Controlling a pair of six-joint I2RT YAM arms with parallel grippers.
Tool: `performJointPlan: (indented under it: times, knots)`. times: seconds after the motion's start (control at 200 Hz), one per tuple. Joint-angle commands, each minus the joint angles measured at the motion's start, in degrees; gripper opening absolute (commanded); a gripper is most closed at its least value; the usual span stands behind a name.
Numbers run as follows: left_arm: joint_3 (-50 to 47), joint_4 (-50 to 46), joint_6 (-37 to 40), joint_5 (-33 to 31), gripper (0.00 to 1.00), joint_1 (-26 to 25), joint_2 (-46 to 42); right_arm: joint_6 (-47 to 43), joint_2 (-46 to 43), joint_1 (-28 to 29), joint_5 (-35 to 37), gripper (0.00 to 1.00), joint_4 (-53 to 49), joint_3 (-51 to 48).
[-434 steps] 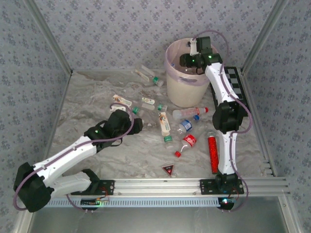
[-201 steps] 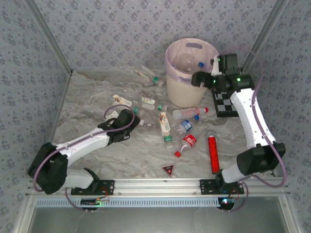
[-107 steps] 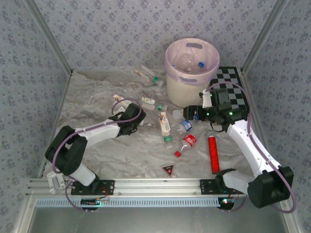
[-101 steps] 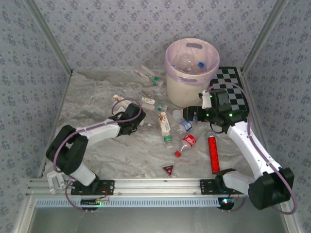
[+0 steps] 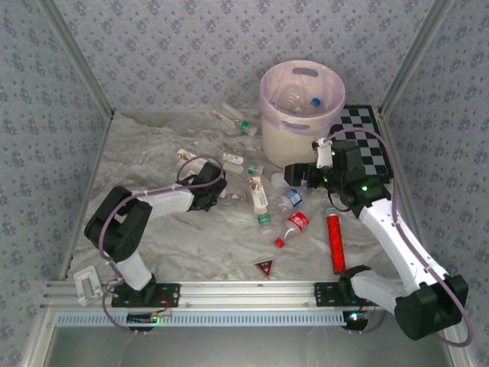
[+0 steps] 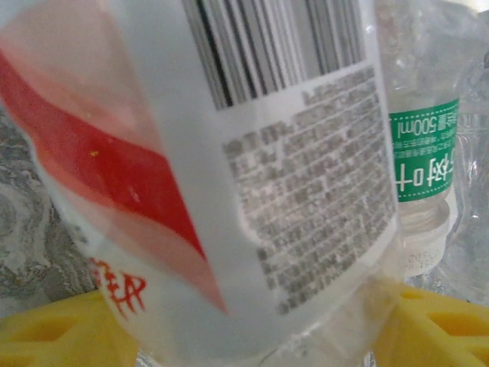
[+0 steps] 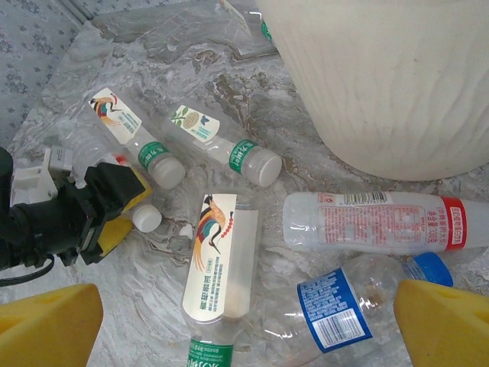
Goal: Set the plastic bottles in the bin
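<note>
- Left claw [image 6: 244, 340] has the red-and-white-label bottle [image 6: 229, 191] between its yellow pads [image 6: 46, 340], mid-counter [image 5: 153, 153] and well apart from the bin [image 5: 290, 145]. I can't tell if it's clamped.
- I'd squeeze on the label body, gently since it looks crushable, confirm it lifts, then swing over the rim.
- Right claw [image 7: 248, 325] is wide open and empty, above the bottles [image 7: 374, 222] beside the bin. I'd route the two arms well apart.
- Count: roughly nine bottles on the counter, two visible in the bin, one bin.

A robot test cell in a lab: aluminium rails [image 5: 252, 290] edge a marble-patterned worktop [image 5: 153, 149], patterned wall panels [image 5: 191, 46] enclose it, and a checkerboard [image 5: 368, 131] lies at its far right corner.
</note>
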Motion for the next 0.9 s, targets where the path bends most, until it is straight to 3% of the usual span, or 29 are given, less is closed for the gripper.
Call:
performJointPlan:
  times: [0.0,0.165,0.34,0.525,0.62,0.69,0.75,0.895]
  knots:
    - [-0.72,4.27,-2.72,3.16,0.67,0.02,0.67,0.23,-1.09,0.67,-0.59,1.00,1.13,0.41]
    - [-2.08,1.66,-2.46,1.29,0.50,0.04,-2.21,-0.31,-1.09,1.38,0.38,1.00,1.98,0.99]
    - [-2.90,-2.83,0.57,-0.53,0.44,-0.21,-8.94,-0.63,-1.09,2.24,1.84,1.00,1.03,2.20]
    - [0.00,-15.69,7.96,-12.22,0.34,-3.74,-18.71,-0.22,-0.60,2.51,-0.71,1.00,0.57,4.16]
    - [-0.17,-14.85,16.44,-17.10,0.22,-6.53,-22.40,-0.81,0.64,2.46,-3.28,1.00,-0.24,7.56]
    - [-0.45,-10.69,26.47,-14.20,0.17,-7.11,-23.71,-1.70,1.81,2.38,-4.70,1.00,-0.52,10.63]
    - [-0.16,-7.78,35.55,-10.51,0.00,-7.70,-24.26,-1.54,2.68,2.31,-5.94,1.00,0.44,12.10]
    - [2.08,-7.36,48.28,-3.87,0.00,-9.97,-25.13,2.91,4.60,2.02,-8.67,1.00,6.58,15.75]
